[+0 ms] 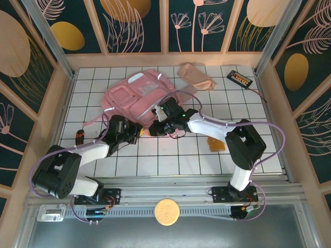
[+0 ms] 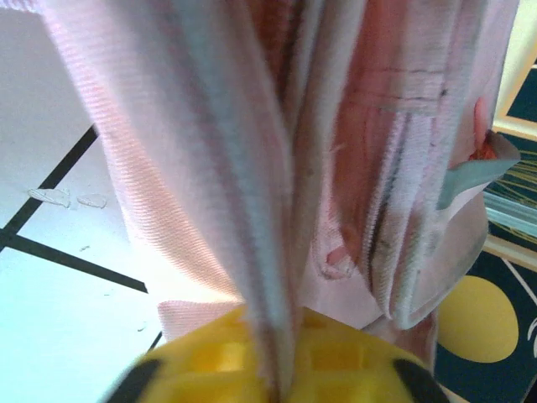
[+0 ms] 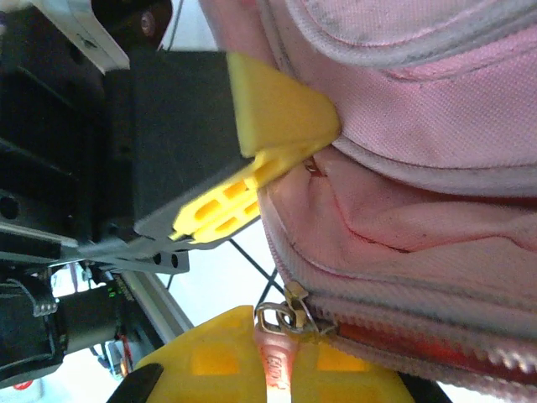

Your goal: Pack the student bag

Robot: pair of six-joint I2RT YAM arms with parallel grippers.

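Top view: large pale-pink fabric backpack [image 1: 135,95] lies flat on white gridded counter [image 1: 248,119], far-centre. Left claw [image 1: 141,133] and right claw [image 1: 158,126] both at its near edge. Crumpled brown paper bag [image 1: 196,76] lies outside, beside backpack (nothing visibly packed).

Left wrist: left claw [image 2: 281,374] clamped on pale-trimmed fabric edge.

Right wrist: right claw [image 3: 277,371] pinched on pink zipper pull [image 3: 276,357]. How far zip is open, cannot tell. Judged: opening stage. Loading and closing not yet done.

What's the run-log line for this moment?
left gripper: shut on student bag edge | right gripper: shut on zipper pull | student bag: lying on table
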